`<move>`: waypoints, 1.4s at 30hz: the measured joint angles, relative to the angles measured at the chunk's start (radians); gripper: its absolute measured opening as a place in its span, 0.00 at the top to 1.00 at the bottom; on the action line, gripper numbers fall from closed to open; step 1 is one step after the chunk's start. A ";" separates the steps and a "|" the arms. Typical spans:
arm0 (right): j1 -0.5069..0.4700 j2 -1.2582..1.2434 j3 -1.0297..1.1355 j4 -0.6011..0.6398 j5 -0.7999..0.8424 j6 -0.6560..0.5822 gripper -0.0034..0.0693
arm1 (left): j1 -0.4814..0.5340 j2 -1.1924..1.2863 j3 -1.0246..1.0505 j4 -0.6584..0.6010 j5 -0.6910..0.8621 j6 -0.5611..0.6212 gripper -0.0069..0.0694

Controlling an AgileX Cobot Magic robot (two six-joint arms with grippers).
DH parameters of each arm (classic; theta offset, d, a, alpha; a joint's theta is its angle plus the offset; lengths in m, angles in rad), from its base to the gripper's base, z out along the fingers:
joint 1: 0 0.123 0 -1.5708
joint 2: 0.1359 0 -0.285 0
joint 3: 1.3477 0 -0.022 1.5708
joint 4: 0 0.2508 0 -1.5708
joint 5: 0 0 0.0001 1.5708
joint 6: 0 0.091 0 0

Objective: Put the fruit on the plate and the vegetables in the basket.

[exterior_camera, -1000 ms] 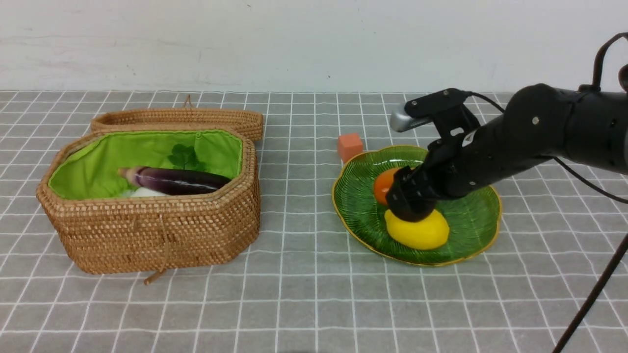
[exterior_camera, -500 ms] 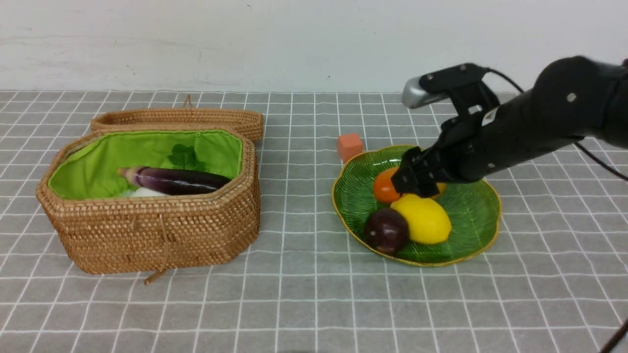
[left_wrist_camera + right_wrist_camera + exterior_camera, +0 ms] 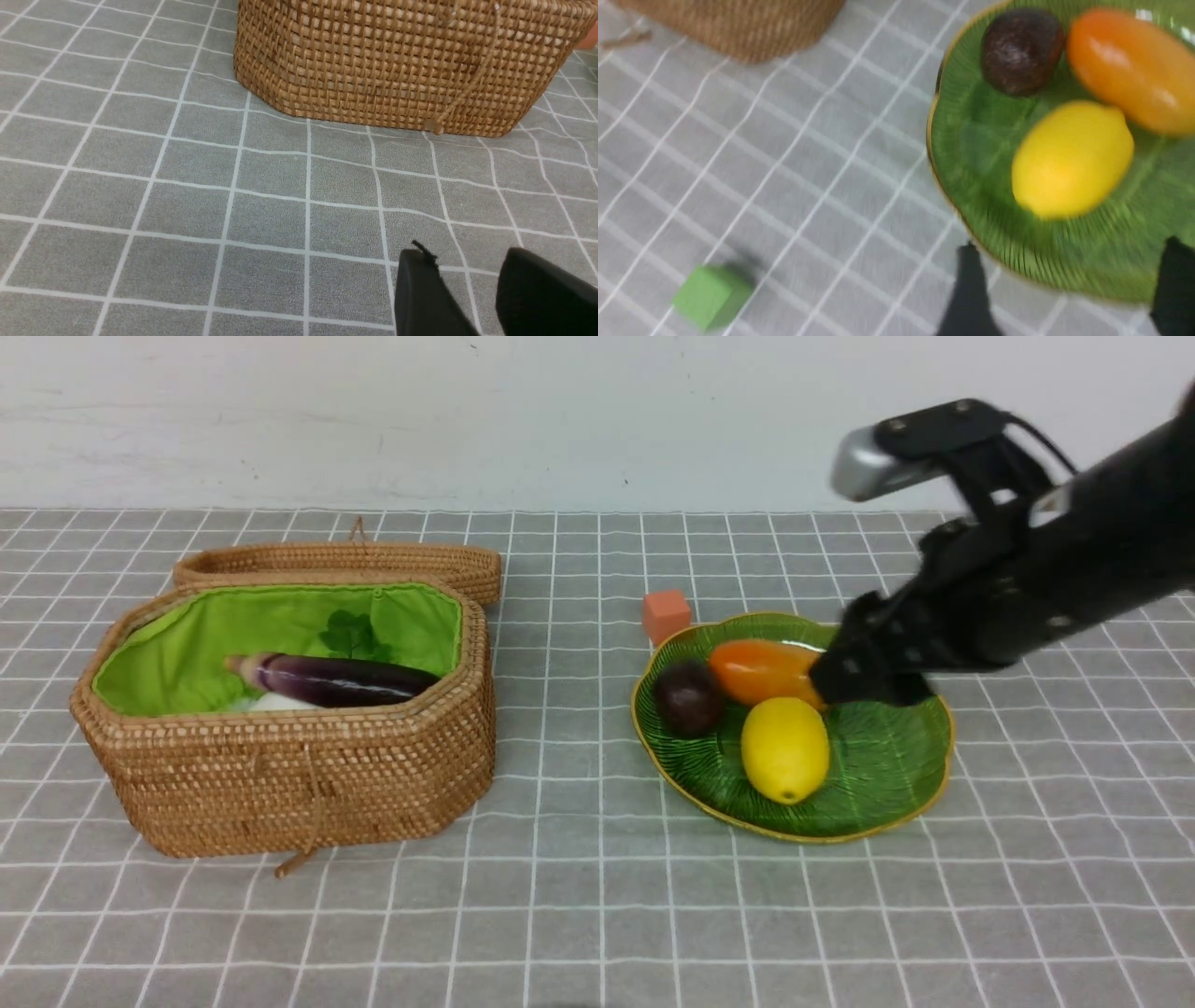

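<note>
The green plate (image 3: pixel 887 756) holds all three fruits: the lemon (image 3: pixel 785 749), the orange fruit (image 3: pixel 761 672) and the maroon fruit (image 3: pixel 687 697). My right gripper (image 3: pixel 868 672) hangs open and empty above the plate's back right, beside the orange fruit's end. In the right wrist view the gripper (image 3: pixel 1071 252) has its jaws wide apart over the plate rim (image 3: pixel 971 154), clear of the lemon (image 3: pixel 1071 158). The basket (image 3: pixel 289 775) holds the eggplant (image 3: pixel 336 679) and the mostly hidden white radish (image 3: pixel 275 703). My left gripper (image 3: pixel 465 261) hovers over the cloth, jaws slightly apart, empty.
The wicker lid (image 3: pixel 345 565) lies behind the basket. A small orange cube (image 3: pixel 666 614) sits just behind the plate's left rim. A green cube (image 3: pixel 712 295) lies on the cloth in the right wrist view. The basket wall (image 3: pixel 397 60) shows at the top of the left wrist view.
My right gripper let go of the maroon fruit, then rose and drew back to the right. The maroon fruit rolled to the plate's left back, and the lemon shifted.
</note>
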 joint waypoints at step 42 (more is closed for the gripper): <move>-0.209 -1.168 0.895 -0.002 -0.107 0.096 0.96 | 0.000 0.000 0.000 0.000 0.000 0.000 0.60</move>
